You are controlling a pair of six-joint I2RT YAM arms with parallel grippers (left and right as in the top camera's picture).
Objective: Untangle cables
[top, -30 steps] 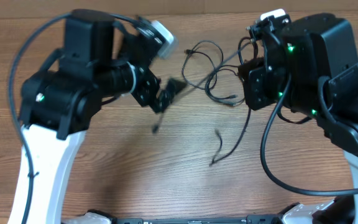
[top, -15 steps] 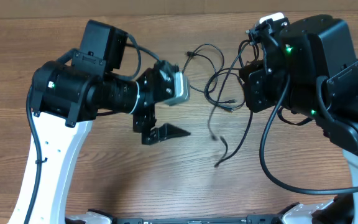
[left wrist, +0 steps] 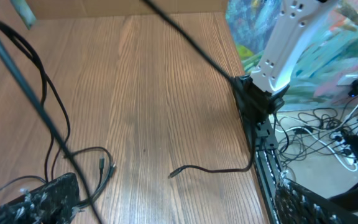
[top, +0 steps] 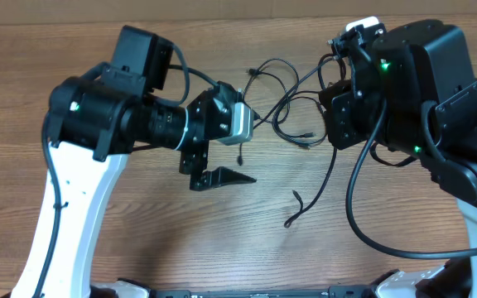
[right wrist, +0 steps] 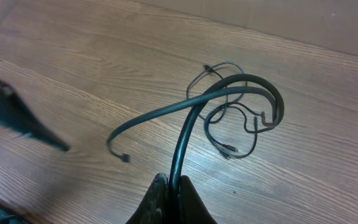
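Nearest us, a loose end point(top: 291, 217) lies on the counter point(top: 139, 248), apart from the bunch. The left tool point(top: 219, 176) hovers near it, and we can't tell if it's apart or together. A stray cord point(left wrist: 42, 115) crosses close to its camera, so it could snag on that arm. Further back, the right tool point(right wrist: 174, 186) is clamped on the held cord point(right wrist: 185, 134), which arcs over the looped cables point(top: 292, 116). We judge a hard pull would cinch the loops or drag the lot.

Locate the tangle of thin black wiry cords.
Overhead, the black cord tangle sits at the far middle of the table, between the left arm's grey camera box and the right arm.
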